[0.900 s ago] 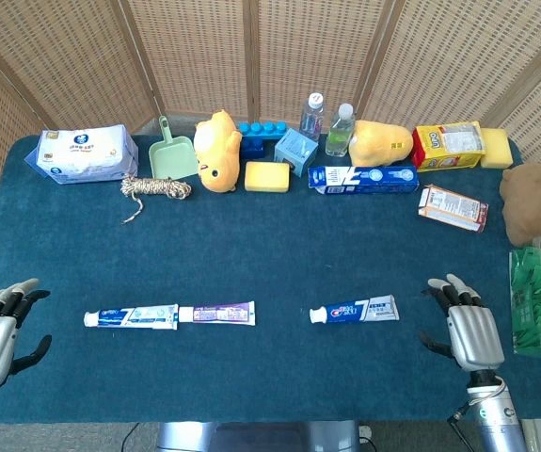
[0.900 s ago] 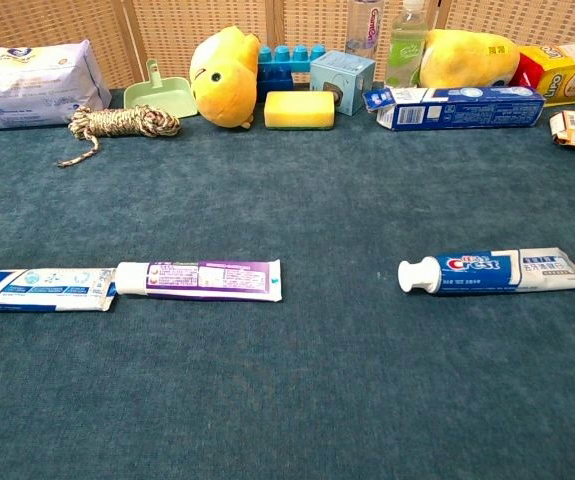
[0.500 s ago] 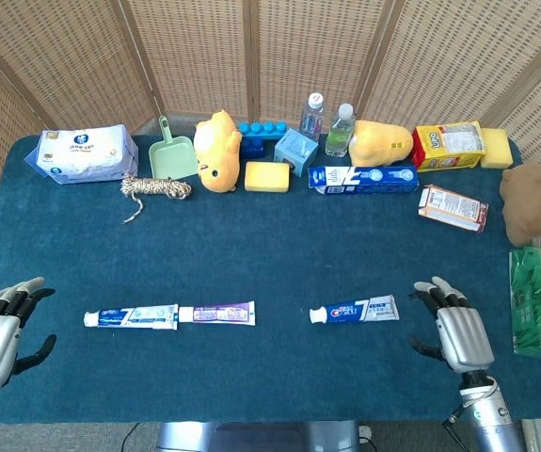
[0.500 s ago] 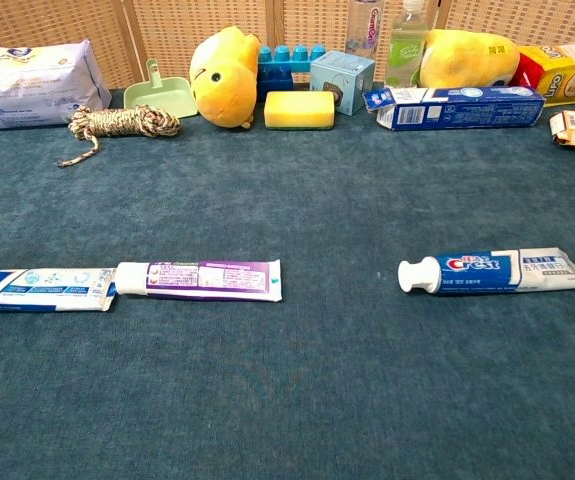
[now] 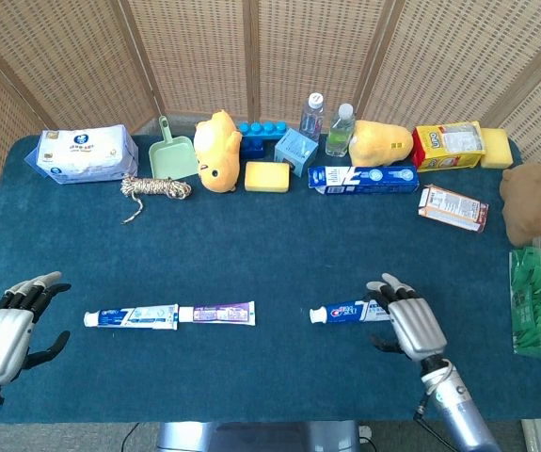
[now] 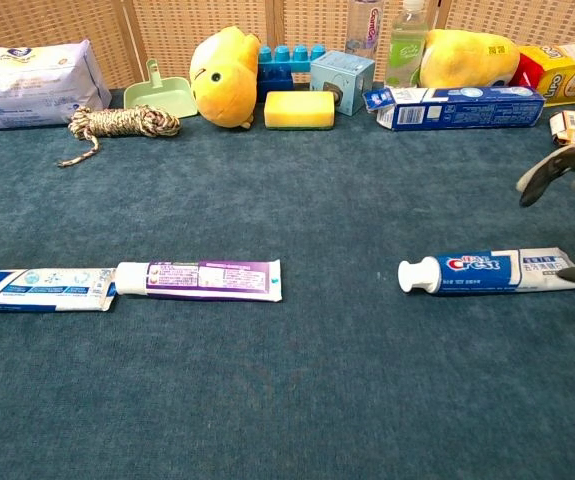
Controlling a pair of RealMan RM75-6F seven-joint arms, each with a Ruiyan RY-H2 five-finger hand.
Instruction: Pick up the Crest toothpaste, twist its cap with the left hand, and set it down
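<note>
Toward the front right of the surface (image 5: 270, 245) lies the Crest toothpaste (image 6: 487, 271), flat, its white cap (image 6: 418, 275) pointing left and its crimped tail pointing to the right edge. Over that tail hovers the right hand (image 5: 409, 318), palm down with fingers spread and nothing in its grasp; in the chest view its dark fingertips (image 6: 552, 168) enter from the right edge, one lower fingertip lying just at the tube's tail, though whether it touches cannot be told. Near the front left corner the left hand (image 5: 8, 325) is also released, fingers apart, well clear of any object. Between the hands, along the front, a blue-and-white tube (image 5: 131, 317) and a purple tube (image 5: 217, 313) lie end to end. Along the back edge stand a pack of wipes (image 5: 84, 153), a green dustpan (image 5: 170, 153), a coil of rope (image 5: 157, 188), a yellow plush toy (image 5: 217, 151), a yellow sponge (image 5: 267, 176), two bottles (image 5: 327, 122) and a boxed toothpaste (image 5: 362, 178). A brown plush toy (image 5: 533, 202) sits by the right edge.
</note>
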